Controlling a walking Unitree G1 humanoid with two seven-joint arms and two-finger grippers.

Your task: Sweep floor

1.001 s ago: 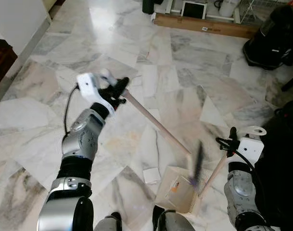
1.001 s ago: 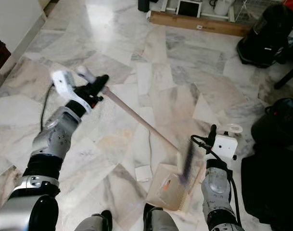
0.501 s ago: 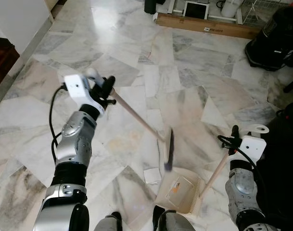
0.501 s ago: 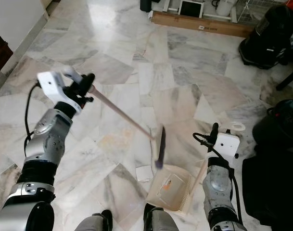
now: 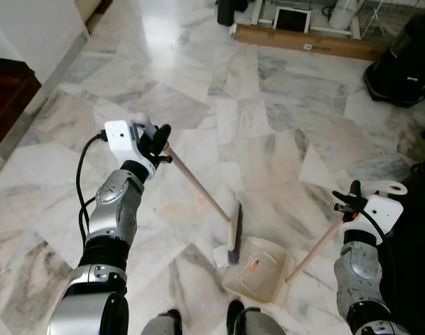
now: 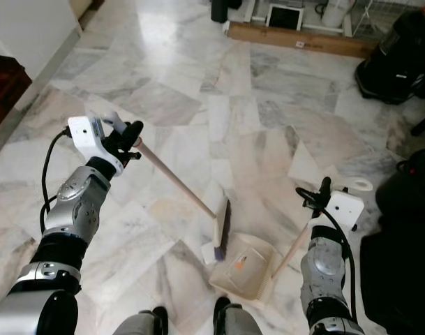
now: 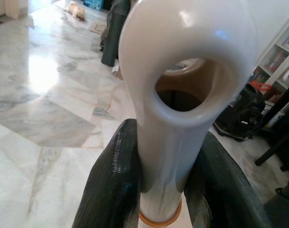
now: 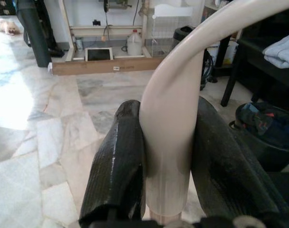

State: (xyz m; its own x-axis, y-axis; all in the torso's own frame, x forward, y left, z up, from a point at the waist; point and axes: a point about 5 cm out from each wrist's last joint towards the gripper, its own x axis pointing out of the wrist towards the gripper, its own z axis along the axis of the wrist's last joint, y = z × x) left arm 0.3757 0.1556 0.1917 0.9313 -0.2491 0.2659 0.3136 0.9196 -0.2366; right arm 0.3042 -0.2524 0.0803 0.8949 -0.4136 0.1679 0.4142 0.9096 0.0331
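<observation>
1. Polished marble floor (image 5: 282,91), veined grey, white and pink in irregular slabs, is spreading out before the robot.
2. The left gripper (image 5: 158,142) is clamping the cream plastic handle end of the broom (image 5: 198,192); its black textured fingers (image 7: 113,185) are pressing on both sides of the looped tip.
3. The broom's pale wooden shaft is slanting down to a dark bristle head, which is touching the floor just beside the dustpan (image 5: 257,270).
4. The right gripper (image 5: 353,201) is squeezing the dustpan's long upright handle; its beige tray is lying flat on the floor.
5. A small white paper scrap (image 5: 220,256) is lying by the bristles.
</observation>
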